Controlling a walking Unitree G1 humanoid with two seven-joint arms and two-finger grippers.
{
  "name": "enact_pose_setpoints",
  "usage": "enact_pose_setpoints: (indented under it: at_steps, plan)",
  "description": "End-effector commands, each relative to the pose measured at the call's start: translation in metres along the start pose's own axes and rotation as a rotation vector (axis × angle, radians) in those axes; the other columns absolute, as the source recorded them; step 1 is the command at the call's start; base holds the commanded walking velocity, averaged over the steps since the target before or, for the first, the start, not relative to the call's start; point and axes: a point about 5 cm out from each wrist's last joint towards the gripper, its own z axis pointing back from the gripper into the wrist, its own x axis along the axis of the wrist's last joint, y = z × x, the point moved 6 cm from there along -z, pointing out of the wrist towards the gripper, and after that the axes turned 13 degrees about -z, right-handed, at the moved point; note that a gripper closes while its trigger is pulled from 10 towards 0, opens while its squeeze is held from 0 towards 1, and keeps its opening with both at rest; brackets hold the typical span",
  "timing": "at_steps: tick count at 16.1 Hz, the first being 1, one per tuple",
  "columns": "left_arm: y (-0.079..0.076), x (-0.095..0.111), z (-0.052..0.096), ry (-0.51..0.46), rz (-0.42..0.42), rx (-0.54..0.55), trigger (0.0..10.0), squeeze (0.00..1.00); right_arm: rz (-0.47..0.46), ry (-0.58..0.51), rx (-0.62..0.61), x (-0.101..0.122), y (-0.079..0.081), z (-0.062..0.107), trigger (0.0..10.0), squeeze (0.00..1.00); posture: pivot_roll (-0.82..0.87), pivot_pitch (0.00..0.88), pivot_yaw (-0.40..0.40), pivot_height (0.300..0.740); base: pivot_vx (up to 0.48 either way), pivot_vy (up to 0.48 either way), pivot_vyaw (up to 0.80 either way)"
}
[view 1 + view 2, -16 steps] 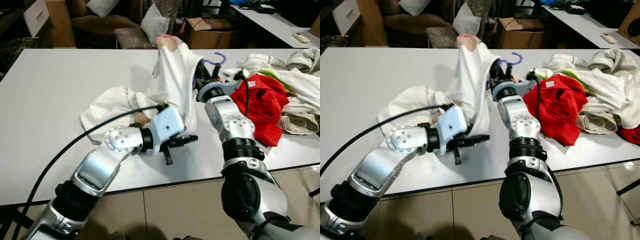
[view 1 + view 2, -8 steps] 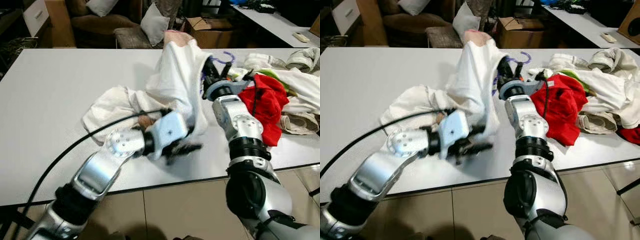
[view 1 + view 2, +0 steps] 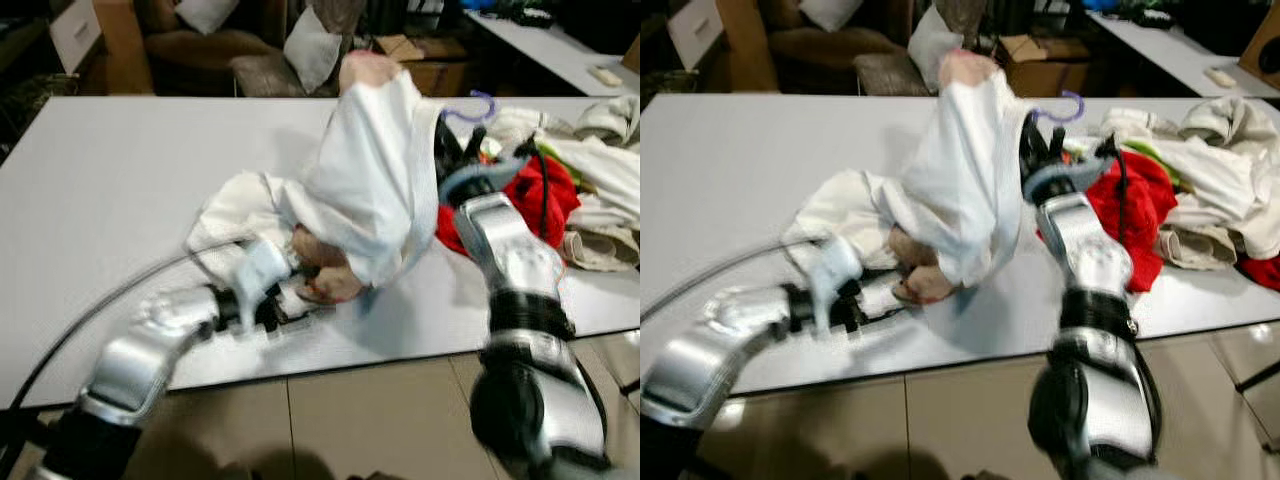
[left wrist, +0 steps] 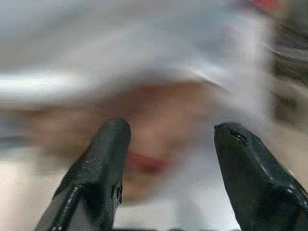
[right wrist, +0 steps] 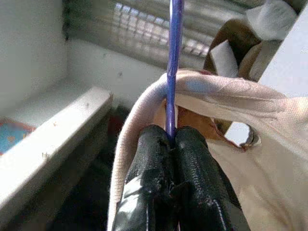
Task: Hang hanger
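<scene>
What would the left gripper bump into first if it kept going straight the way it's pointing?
Probably the pinkish part of the white garment on the table; the left gripper is open, aimed right at it, though blur hides the gap.

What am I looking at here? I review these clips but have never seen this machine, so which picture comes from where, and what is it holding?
This is a humanoid robot with two silver arms. The two wide pictures come from its head camera, looking down at a white table. The two close-ups come from cameras on each wrist. The right end effector is shut on a purple hanger with a white garment draped over it, lifted above the table. The left end effector, fingers open, reaches toward the garment's lower part near the table; that view is blurred. A pile of clothes, including a red garment, lies on the robot's right.
</scene>
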Motion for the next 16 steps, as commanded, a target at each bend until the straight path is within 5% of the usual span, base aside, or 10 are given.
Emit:
enact_pose_setpoints:
  at_steps: [1, 3, 4, 6, 8, 16]
  plan:
    - [0.024, -0.01, 0.011, 0.02, 0.057, 0.156, 10.0, 0.0, 0.066, 0.048, 0.067, -0.002, 0.019, 0.006, 10.0, 0.0, -0.05, 0.0, -0.047, 0.74, 0.0, 0.0, 0.0]
    - [0.049, -0.007, 0.037, -0.033, 0.092, 0.402, 10.0, 0.0, 0.222, 0.196, 0.113, -0.024, 0.027, 0.044, 10.0, 0.0, -0.05, 0.0, -0.041, 0.74, 0.0, 0.0, 0.0]
    - [0.05, -0.007, 0.04, -0.036, 0.1, 0.423, 10.0, 0.0, 0.243, 0.214, 0.114, -0.027, 0.026, 0.049, 10.0, 0.0, -0.05, 0.0, -0.041, 0.74, 0.0, 0.0, 0.0]
    - [0.046, -0.015, 0.054, -0.037, 0.206, 0.522, 10.0, 0.0, 0.275, 0.277, 0.17, -0.038, 0.034, 0.079, 10.0, 0.0, -0.05, 0.0, -0.037, 0.74, 0.0, -0.412, 0.8]
    - [0.033, -0.021, 0.057, -0.011, 0.203, 0.522, 10.0, 0.0, 0.235, 0.299, 0.191, -0.044, 0.035, 0.094, 10.0, 0.0, -0.04, 0.0, -0.039, 0.74, 0.0, -0.48, 0.8]
    - [0.024, -0.021, 0.06, -0.004, 0.215, 0.523, 10.0, 0.0, 0.157, 0.351, 0.215, -0.061, 0.033, 0.115, 10.0, 0.0, -0.02, 0.0, -0.037, 0.74, 0.0, -0.48, 0.8]
